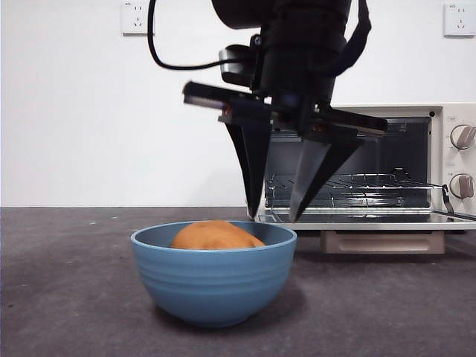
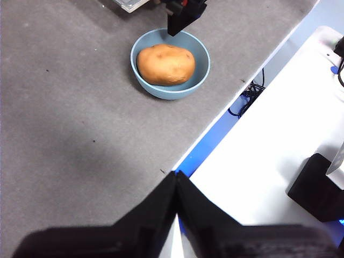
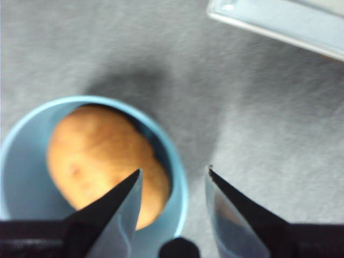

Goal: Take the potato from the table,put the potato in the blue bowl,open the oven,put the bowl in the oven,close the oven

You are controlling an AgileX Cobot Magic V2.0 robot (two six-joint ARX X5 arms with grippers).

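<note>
The orange-brown potato [image 1: 214, 235] [image 2: 165, 64] [image 3: 97, 156] lies inside the blue bowl [image 1: 214, 286] [image 2: 200, 75] [image 3: 21, 183] on the table [image 1: 74, 305]. My right gripper [image 1: 274, 217] [image 3: 174, 170] [image 2: 180, 24] hangs open just above the bowl's rim on the oven side. One jaw is over the potato and the other is outside the rim; it holds nothing. Behind it stands the oven [image 1: 454, 160] with its door [image 1: 372, 220] [image 3: 279, 27] folded down flat. My left gripper [image 2: 176, 174] is shut and empty over the table's edge, well away from the bowl.
A wire rack [image 1: 349, 182] shows inside the oven, with two knobs [image 1: 462, 137] at its right. A white surface [image 2: 279, 150] with black boxes and cables lies beyond the table edge. Wall sockets [image 1: 135, 18] sit high on the back wall.
</note>
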